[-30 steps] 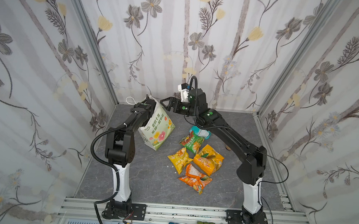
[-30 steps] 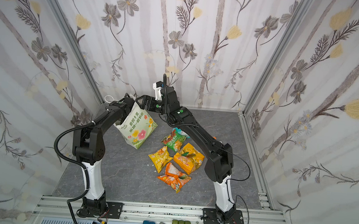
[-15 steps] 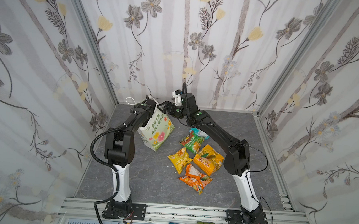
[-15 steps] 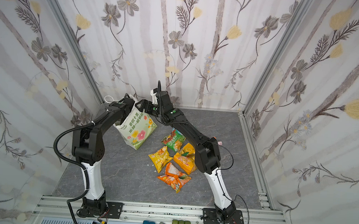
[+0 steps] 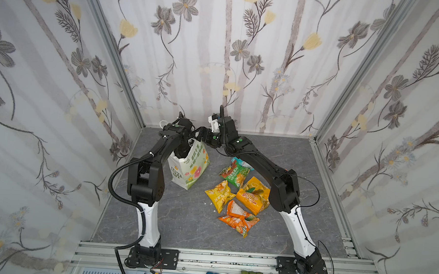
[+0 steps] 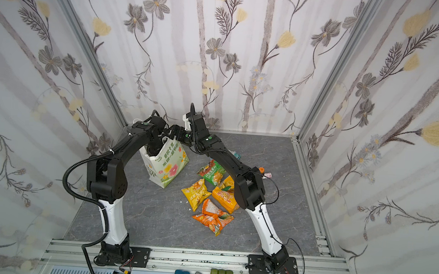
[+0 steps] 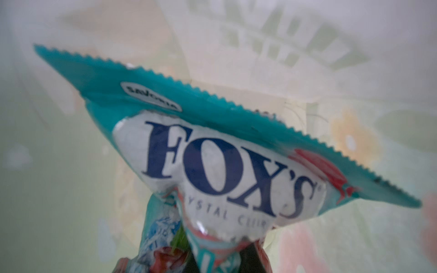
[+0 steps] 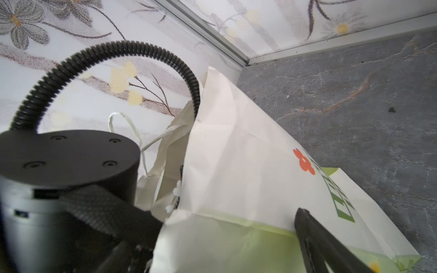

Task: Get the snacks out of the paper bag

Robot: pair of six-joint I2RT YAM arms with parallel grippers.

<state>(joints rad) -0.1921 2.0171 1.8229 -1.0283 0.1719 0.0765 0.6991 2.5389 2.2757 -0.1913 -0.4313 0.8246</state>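
Right arm: swung in toward the paper bag (image 5: 188,167) over the last second, elbow folded back above the pile, wrist now just beside the left arm's.
Right gripper (image 5: 199,138): jaws wide apart, astride the bag's wall near the rim, pinching nothing yet.
Left gripper (image 7: 217,262): down inside the bag, closed on a teal-and-white packet (image 7: 224,165).
Meaning: probably about to steady the rim so this packet lifts out without dragging the bag.
Already out: green packet (image 5: 233,173), yellow packet (image 5: 219,195), orange packet (image 5: 252,195), second orange packet (image 5: 238,218), another teal packet (image 5: 236,160) half under the right forearm.
Edges: back wall close behind both wrists; left wall near the bag.
Open room: bare table (image 5: 180,225) in front of the bag.
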